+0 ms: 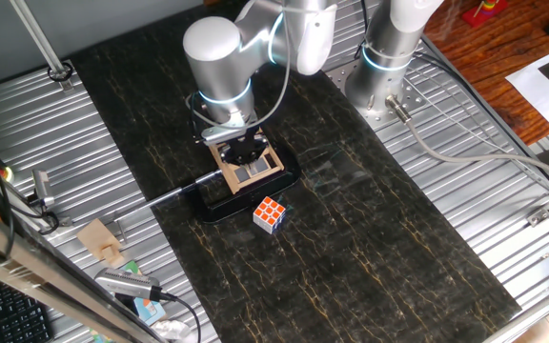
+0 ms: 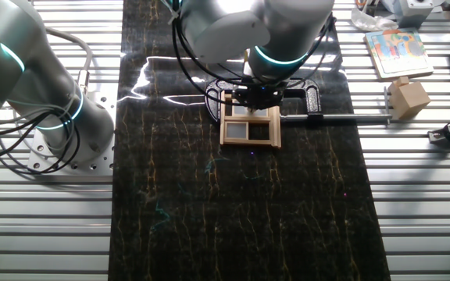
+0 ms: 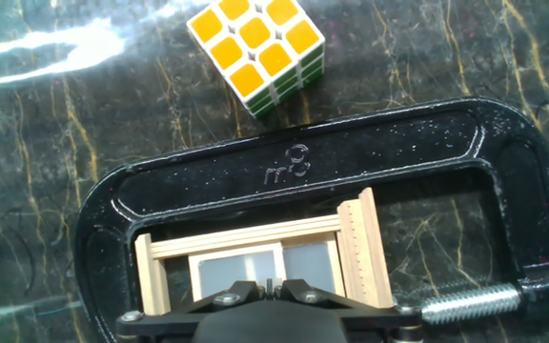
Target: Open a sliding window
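From my remote station, the silver Flexiv arm (image 1: 219, 57) hangs bent over the middle of the dark, gold-veined marble-look tabletop (image 1: 351, 238), its black two-finger gripper (image 1: 246, 151) lowered onto the small square light-tan wooden sliding window (image 1: 248, 168). In one fixed view the window's frame sits tilted on a glossy black base, which the hand view shows to be a black cast C-clamp (image 3: 370, 143) curving around the frame, with a threaded steel screw (image 3: 470, 303) at lower right and a long steel handle rod (image 2: 342, 119) running out toward the ribbed metal surround in the other fixed view. In the hand view the fingertips (image 3: 298, 289) appear drawn close together at the bottom edge, right over the grey panes (image 3: 236, 272) and the central upright bar of the frame; whether they pinch that bar or merely touch it I cannot tell. A multicoloured Rubik's cube (image 1: 270, 213), its yellow face up in the hand view, lies on the tabletop just beside the clamp, apart from it. Off the marble slab, on the ribbed metal, I see a small tan wooden block (image 2: 408, 97) and a colourful picture card (image 2: 397, 51), both well apart from the window.
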Robot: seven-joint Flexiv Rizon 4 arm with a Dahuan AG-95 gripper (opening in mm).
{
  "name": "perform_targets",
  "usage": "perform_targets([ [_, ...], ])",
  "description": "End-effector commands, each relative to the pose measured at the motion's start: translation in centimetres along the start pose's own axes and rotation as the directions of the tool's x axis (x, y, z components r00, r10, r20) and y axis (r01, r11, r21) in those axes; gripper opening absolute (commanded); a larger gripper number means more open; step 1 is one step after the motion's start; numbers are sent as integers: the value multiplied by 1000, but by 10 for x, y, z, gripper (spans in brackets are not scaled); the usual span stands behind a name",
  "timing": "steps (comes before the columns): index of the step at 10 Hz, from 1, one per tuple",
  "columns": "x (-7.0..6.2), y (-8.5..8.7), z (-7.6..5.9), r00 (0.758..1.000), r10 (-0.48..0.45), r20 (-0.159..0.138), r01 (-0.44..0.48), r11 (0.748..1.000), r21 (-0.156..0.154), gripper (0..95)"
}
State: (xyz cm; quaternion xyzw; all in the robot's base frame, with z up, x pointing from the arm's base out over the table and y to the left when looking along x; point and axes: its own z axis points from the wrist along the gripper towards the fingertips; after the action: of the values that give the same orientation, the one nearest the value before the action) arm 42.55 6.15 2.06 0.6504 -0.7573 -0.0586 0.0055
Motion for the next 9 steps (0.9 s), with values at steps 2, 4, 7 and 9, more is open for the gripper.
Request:
perform_targets([
  [2,1,2,2,1000,7,4,-7,1000,0,0],
  [4,1,2,3,1000,7,6,-7,1000,2,0],
  [7,1,1,5,1000,8,9,-8,1000,5,0],
  [9,1,0,5,1000,12,9,-12,1000,7,0],
])
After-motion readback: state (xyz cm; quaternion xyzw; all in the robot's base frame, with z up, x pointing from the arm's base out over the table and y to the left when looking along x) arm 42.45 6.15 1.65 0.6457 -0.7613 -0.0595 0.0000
